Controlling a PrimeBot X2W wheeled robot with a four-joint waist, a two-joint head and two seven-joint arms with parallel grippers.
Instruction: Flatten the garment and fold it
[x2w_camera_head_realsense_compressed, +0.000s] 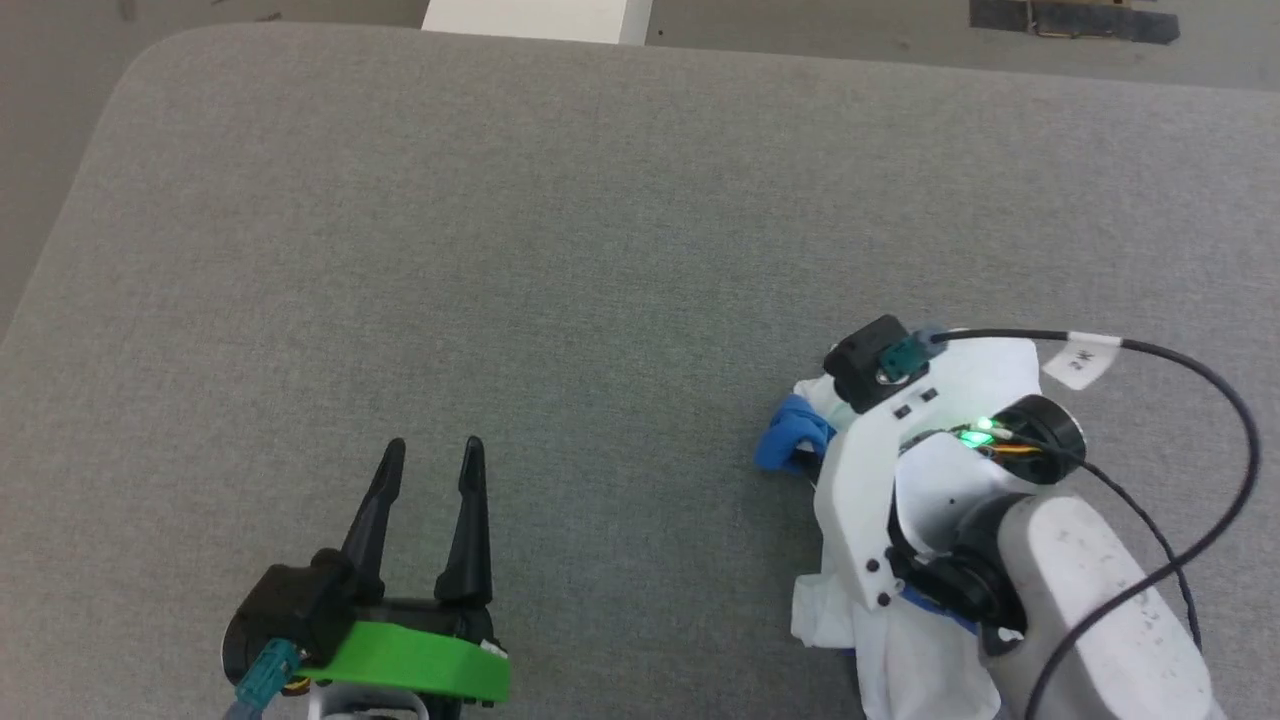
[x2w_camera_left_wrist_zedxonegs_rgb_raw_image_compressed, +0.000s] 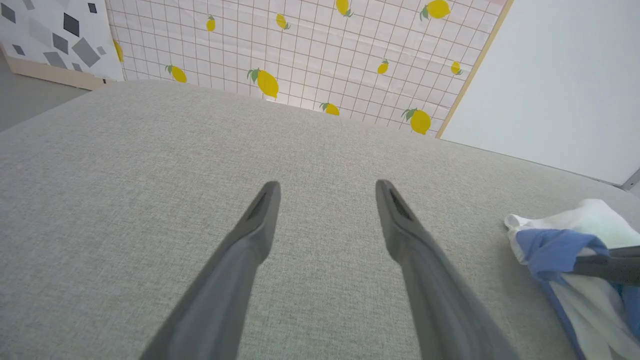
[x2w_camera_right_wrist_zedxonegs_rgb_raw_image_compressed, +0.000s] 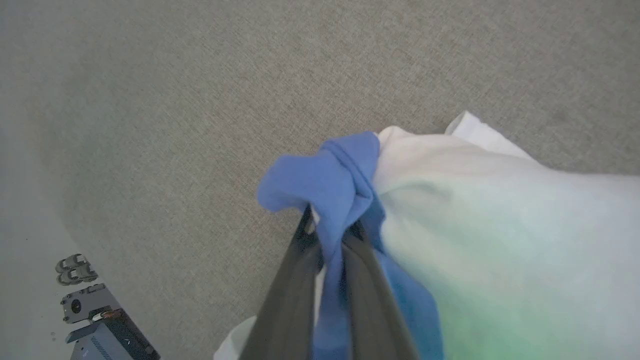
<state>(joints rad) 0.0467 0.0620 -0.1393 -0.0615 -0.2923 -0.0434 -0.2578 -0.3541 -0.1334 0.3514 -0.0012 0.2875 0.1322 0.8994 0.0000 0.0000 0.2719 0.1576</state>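
Early in the flattening, by the look of things. Nearest, at lower left: left gripper (x2w_camera_head_realsense_compressed: 432, 452), fingers wide apart and empty over bare grey surface (x2w_camera_head_realsense_compressed: 600, 220), well apart from the cloth. To the right: right gripper (x2w_camera_right_wrist_zedxonegs_rgb_raw_image_compressed: 330, 227), fingers pinched together on a blue fold of the garment (x2w_camera_head_realsense_compressed: 985, 372), heaped at the near right. Next, likely: letting go of it and moving off to the right, the left gripper staying put. Crumpled white, royal blue at the pinch.

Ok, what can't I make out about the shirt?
Head view: the right arm covers most of the garment.
Left wrist view: the right edge cuts it off.
Right wrist view: bunched cloth around the right gripper hides its front and hems.
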